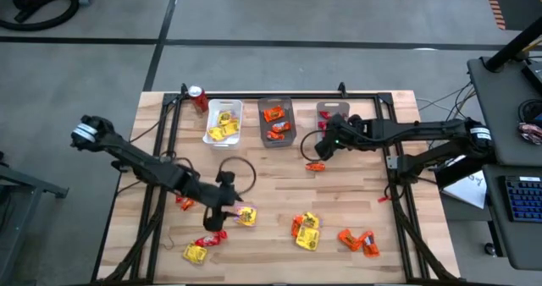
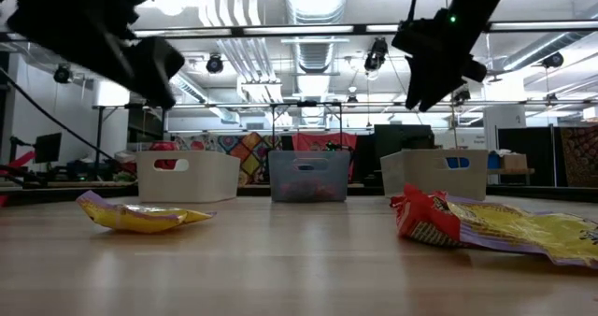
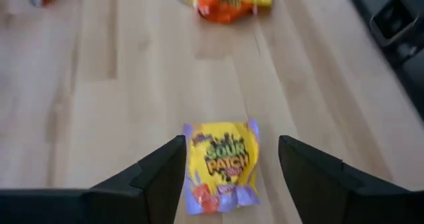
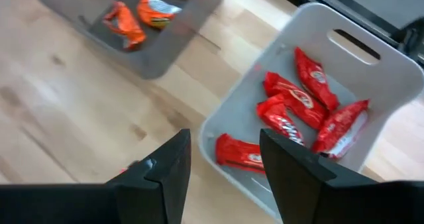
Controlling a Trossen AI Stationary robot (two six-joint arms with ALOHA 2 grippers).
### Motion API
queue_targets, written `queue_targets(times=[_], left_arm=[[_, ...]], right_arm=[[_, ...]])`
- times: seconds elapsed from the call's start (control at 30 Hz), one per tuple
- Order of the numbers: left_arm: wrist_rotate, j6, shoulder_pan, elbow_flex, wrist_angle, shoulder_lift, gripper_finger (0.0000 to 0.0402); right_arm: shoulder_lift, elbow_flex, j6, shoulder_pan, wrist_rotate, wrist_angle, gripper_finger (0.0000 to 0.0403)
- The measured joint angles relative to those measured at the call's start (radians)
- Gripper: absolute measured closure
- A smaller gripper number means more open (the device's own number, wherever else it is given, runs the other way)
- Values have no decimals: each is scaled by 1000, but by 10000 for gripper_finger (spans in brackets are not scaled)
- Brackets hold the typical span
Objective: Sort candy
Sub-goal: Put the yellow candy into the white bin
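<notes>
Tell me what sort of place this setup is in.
Probably a robotics lab or workshop in a big industrial hall: exposed ceiling ducts and hanging lights overhead, a bare concrete floor around the wooden table, and a desk with a keyboard beside it.

You have three bins (image 1: pixel 276 121) in a row at the table's (image 1: pixel 279 193) back, candy (image 1: pixel 306 231) scattered in front.

txt: "SOUR PATCH" | on: yellow candy packet (image 3: pixel 220 164) | else: none legible
</notes>
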Motion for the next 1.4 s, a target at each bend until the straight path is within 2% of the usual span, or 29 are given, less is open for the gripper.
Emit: queue_targets(times=[0.3, 0.6, 0.77, 1.13, 1.2, 1.4], left_arm=[[-5, -82, -46, 0, 55, 179, 177], [-5, -135, -46, 1, 71, 269, 184], [-5, -149, -45, 2, 72, 306, 225], [-6, -125, -45, 4, 67, 317, 386], [-4, -114, -45, 4, 61, 309, 394], [-1, -104, -45, 2, 15, 240, 388]], right_arm=[[0, 3, 2, 43, 0, 0, 232], [1, 3, 3, 45, 0, 2, 231], [1, 3, 3, 45, 1, 8, 231], [2, 3, 3, 45, 1, 22, 231], [2, 3, 3, 45, 1, 22, 230], [2, 3, 4, 47, 1, 22, 232]])
